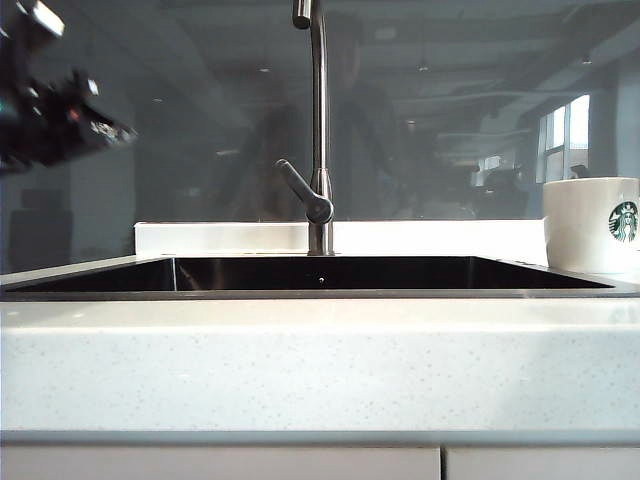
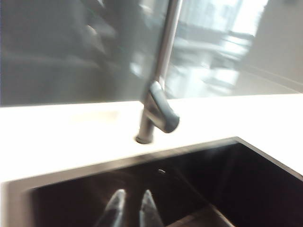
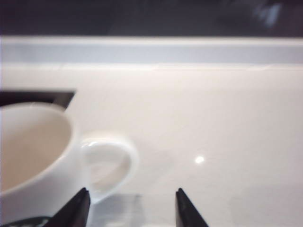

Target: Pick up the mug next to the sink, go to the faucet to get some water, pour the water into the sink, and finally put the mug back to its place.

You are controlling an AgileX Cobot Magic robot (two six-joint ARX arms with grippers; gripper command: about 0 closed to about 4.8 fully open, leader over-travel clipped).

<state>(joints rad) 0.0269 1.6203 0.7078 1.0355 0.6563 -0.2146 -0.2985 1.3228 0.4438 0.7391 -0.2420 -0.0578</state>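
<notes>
I saw the white mug point(image 1: 590, 224) with its green logo standing upright on the counter right of the black sink point(image 1: 320, 275). The tall steel faucet point(image 1: 319, 130) stood behind the sink.

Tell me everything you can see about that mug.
The mug is white, glossy, ceramic-looking and cylindrical, with a round green logo on its side and a looped white handle. It stands upright on the pale countertop just right of the sink. What shows of its inside looks empty. Nothing grips it: the right gripper hovers close, fingers spread near the handle, not touching as far as the blurred right wrist view shows.
</notes>
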